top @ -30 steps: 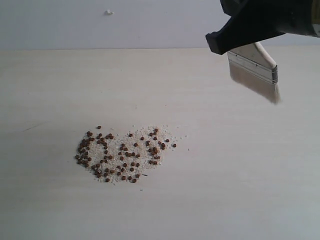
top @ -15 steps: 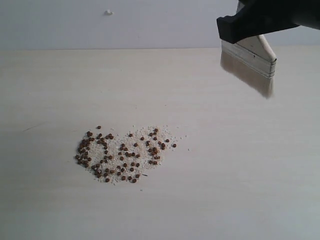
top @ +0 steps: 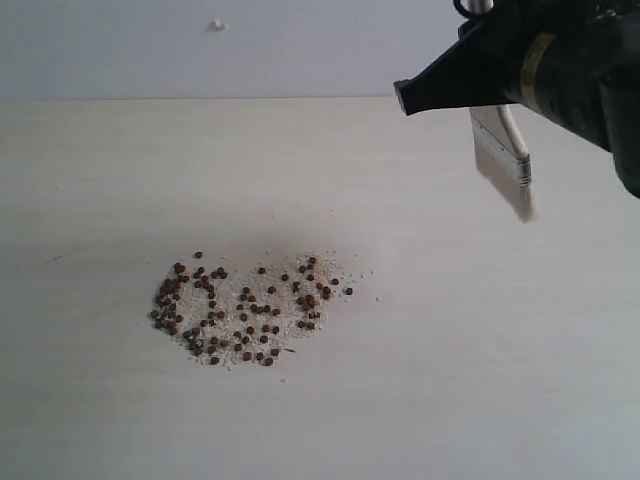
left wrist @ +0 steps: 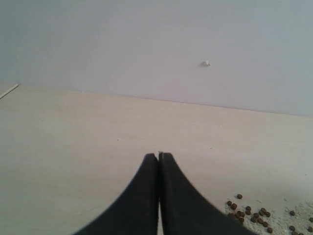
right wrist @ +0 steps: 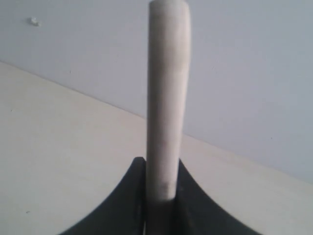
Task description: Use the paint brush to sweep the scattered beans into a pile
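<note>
The beans [top: 245, 310] lie in a loose reddish-brown patch mixed with pale crumbs, left of the table's middle. The paint brush [top: 503, 155] hangs in the air at the upper right, bristles down and nearly edge-on, well apart from the beans. My right gripper [top: 480, 95] is shut on its pale wooden handle [right wrist: 167, 88], which sticks out past the right gripper [right wrist: 161, 164]; the handle's hole does not show. My left gripper [left wrist: 159, 155] is shut with nothing in it, well above the table, with the edge of the beans [left wrist: 249, 213] at the lower right of its view.
The pale wooden table [top: 450, 350] ends at a grey wall behind. A small white speck [top: 217, 24] sits on that wall. The left arm does not show in the exterior view.
The right gripper has turned and reached leftward, so the brush went from broadside to nearly edge-on and now hangs more steeply. The beans have not moved.
</note>
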Tool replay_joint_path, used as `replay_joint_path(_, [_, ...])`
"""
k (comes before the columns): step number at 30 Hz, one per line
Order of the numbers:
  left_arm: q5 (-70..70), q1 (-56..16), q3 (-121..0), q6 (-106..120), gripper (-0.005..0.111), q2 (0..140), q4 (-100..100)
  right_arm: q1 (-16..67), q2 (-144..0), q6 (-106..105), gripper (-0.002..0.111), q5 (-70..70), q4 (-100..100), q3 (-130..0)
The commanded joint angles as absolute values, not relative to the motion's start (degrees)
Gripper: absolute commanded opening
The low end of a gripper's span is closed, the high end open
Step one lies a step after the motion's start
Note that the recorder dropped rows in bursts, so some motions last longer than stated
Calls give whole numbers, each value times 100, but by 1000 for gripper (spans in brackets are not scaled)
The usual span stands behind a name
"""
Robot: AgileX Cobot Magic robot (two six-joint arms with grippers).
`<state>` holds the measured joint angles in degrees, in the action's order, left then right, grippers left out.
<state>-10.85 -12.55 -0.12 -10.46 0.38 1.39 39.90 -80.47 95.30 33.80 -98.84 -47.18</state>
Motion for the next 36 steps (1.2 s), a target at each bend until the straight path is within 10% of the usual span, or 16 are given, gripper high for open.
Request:
replay_joint_path(1, [-1068, -1260, 0, -1098, 0, 0, 101, 3998, -8037, 9178, 0, 3498, -9995, -4878])
replay_joint_path(12, [-1068, -1260, 0, -1098, 0, 0, 101, 3204, -7990, -1372, 0, 290, -2250, -5525])
replay_joint_path(36, [-1068, -1260, 0, -1098, 0, 0, 101, 3481, -8039, -4642, 0, -6591, 3626, -2566])
